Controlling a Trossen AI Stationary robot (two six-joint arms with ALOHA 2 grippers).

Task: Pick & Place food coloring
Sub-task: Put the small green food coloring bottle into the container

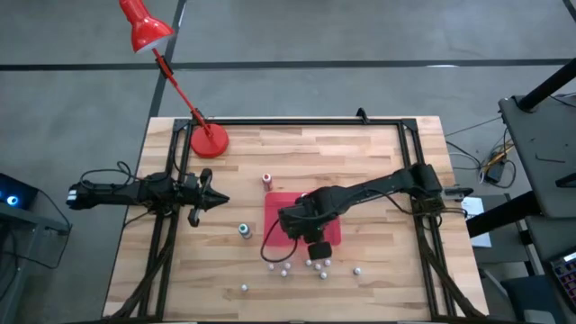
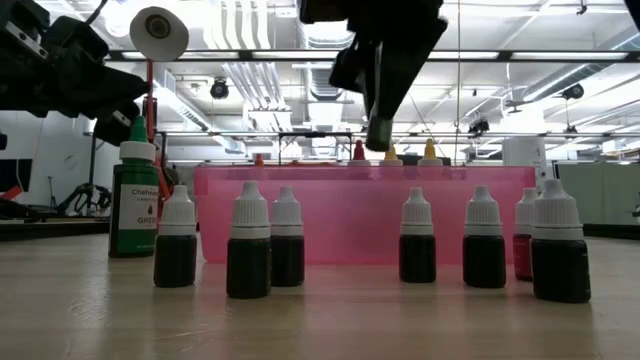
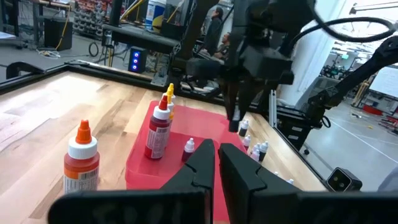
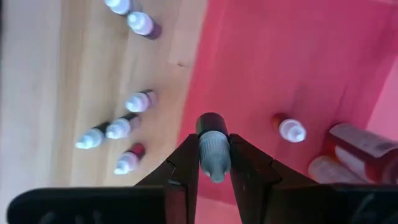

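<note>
Right gripper [image 4: 214, 163] is clamped on one small dark bottle [image 4: 212, 146], pale cap pointing back toward the wrist, dark base hanging down over the red tray [image 4: 292, 56]. In the overhead view the right arm reaches across the table [image 1: 378, 279] with its gripper [image 1: 317, 247] above the tray's [image 1: 281, 205] near edge. From table height that held bottle [image 2: 379, 128] hangs in the air, clear of everything below it, above the pink tray wall [image 2: 340, 215].

Down on the wood, a loose row of small dark bottles with white caps [image 2: 250, 240] stands upright in front of the tray, none of them touching the wall. The wrist camera shows a cluster of them [image 4: 121, 127] just off the tray's edge, and one small bottle [image 4: 290, 129] already standing inside the tray. Bigger bottles stand in the tray too, a red one [image 3: 158, 127] with a yellow one [image 3: 168, 99] right behind it. An orange bottle [image 3: 83, 163] stands on bare wood beside the tray, and a green one [image 2: 134, 195] stands off to the side.

Left gripper [image 3: 214, 155] hovers over the left side of the table, fingers pressed nearly together with nothing between them. A red desk lamp [image 1: 209, 139] sits at the far edge
</note>
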